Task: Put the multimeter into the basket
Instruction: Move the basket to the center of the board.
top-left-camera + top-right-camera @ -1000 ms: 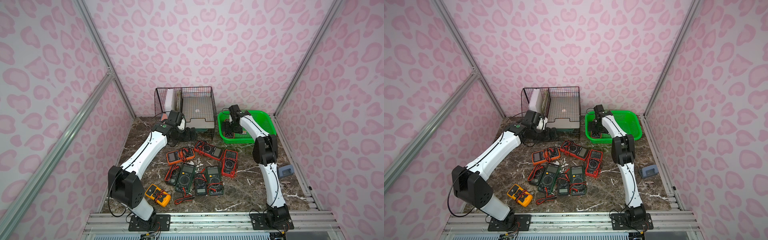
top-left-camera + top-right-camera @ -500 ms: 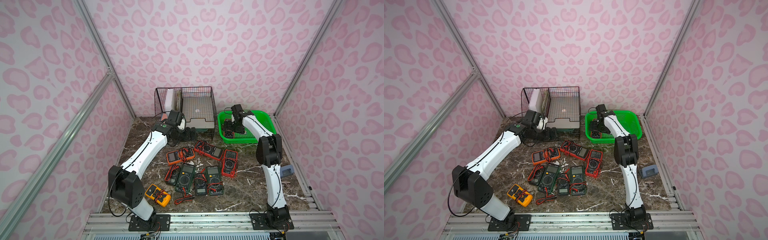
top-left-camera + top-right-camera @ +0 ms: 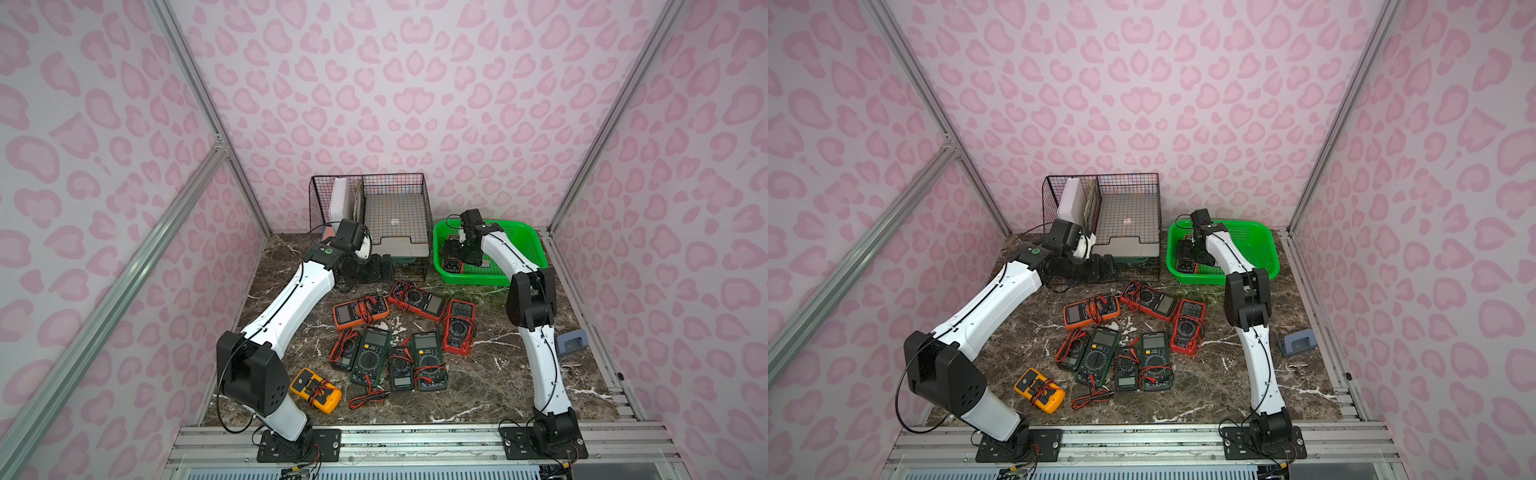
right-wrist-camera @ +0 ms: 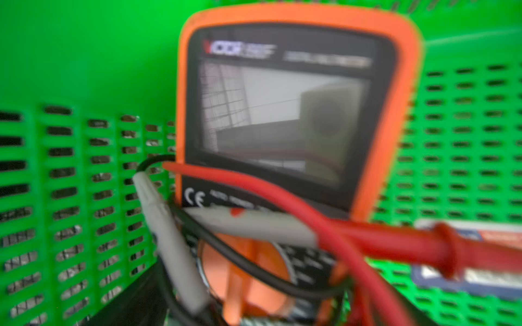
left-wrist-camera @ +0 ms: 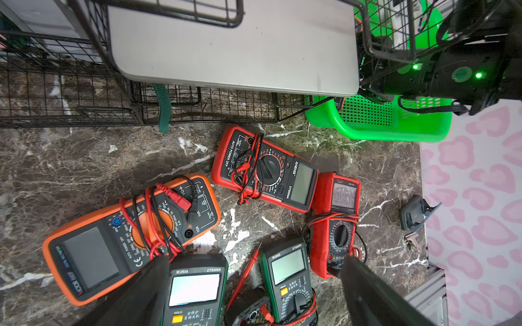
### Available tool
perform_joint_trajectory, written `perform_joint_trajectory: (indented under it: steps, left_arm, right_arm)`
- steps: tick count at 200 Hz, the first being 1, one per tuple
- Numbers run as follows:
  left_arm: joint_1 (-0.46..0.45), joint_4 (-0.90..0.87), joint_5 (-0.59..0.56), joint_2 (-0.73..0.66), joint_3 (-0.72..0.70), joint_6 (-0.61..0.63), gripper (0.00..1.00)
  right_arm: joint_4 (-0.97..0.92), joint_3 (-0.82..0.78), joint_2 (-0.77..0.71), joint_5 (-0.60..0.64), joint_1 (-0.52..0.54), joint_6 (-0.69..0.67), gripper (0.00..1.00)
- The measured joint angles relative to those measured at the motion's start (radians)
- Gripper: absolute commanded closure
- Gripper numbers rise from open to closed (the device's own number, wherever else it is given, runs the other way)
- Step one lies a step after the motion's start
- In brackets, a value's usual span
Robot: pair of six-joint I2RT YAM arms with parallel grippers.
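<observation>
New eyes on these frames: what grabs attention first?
The pink leopard-print walls all round, then the bright green basket at the far right of the marble table, where the right arm reaches in over an orange multimeter. A cluster of multimeters with tangled leads fills its middle.

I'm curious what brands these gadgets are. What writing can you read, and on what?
"ANENG", "DT9205A", "AUTO POWER OFF": red multimeter.
"DT9205A", "HOLD": green multimeter.
"DT9205A": second green multimeter.
"CE": orange multimeter on the table.
"CE": orange multimeter in the basket.
Remaining print is too small or blurred.
</observation>
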Motion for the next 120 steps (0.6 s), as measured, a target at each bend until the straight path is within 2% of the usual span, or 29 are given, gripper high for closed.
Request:
perform_joint_trajectory:
  steps: [39,120]
  left_arm:
    - [0.002,-0.005,-0.008,-0.008,-0.008,0.0,0.01]
    - [0.021,-0.006,-0.007,-0.011,-0.014,0.0,0.01]
  right_arm:
    - [0.0,0.034,0.026,-0.013,0.021,-0.006,0.2]
    - [0.023,0.037,0.031,0.033,0.095,0.005,0.22]
